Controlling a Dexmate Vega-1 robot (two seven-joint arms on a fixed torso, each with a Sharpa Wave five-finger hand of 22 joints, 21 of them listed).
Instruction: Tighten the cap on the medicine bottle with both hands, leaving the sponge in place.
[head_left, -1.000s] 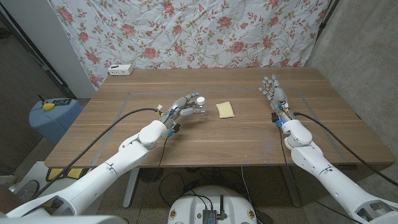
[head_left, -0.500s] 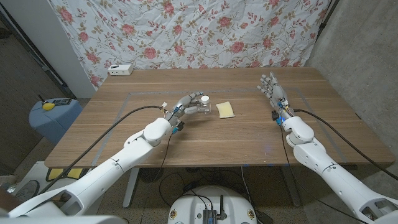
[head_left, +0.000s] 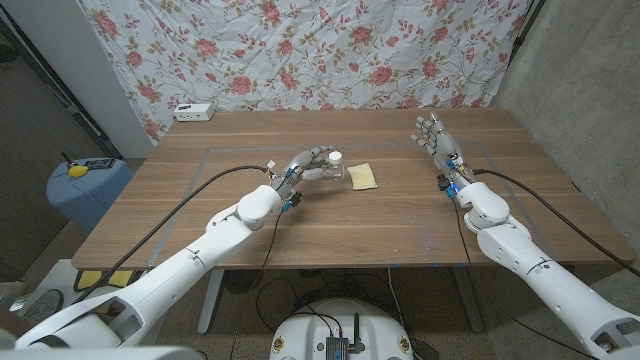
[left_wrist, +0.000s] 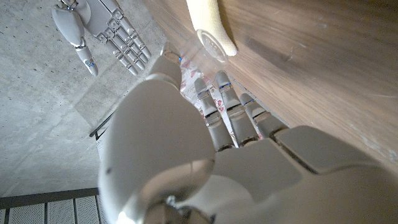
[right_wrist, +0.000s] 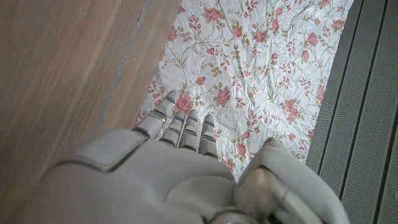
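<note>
Fingers (head_left: 318, 163) of the left hand (head_left: 308, 166) are wrapped around the medicine bottle (head_left: 333, 169), held just beside the sponge (head_left: 363, 176). Light, smooth, slippery plastic is judged likely (the clear body is in the grip). The right hand (head_left: 439, 146) is held spread, empty, well apart.

The medicine bottle (head_left: 333, 166) is partly covered by the left hand (head_left: 312, 165) wrapped around it; in the head view its white cap (head_left: 336, 156) and much of its clear body show beside the fingers. From the left wrist camera the palm hides the bottle's body, leaving a clear end past the fingertips (left_wrist: 219, 87). The sponge (left_wrist: 208, 22), just beyond those fingertips, is cut off by the picture's edge. Any label on the bottle can't be read.
</note>
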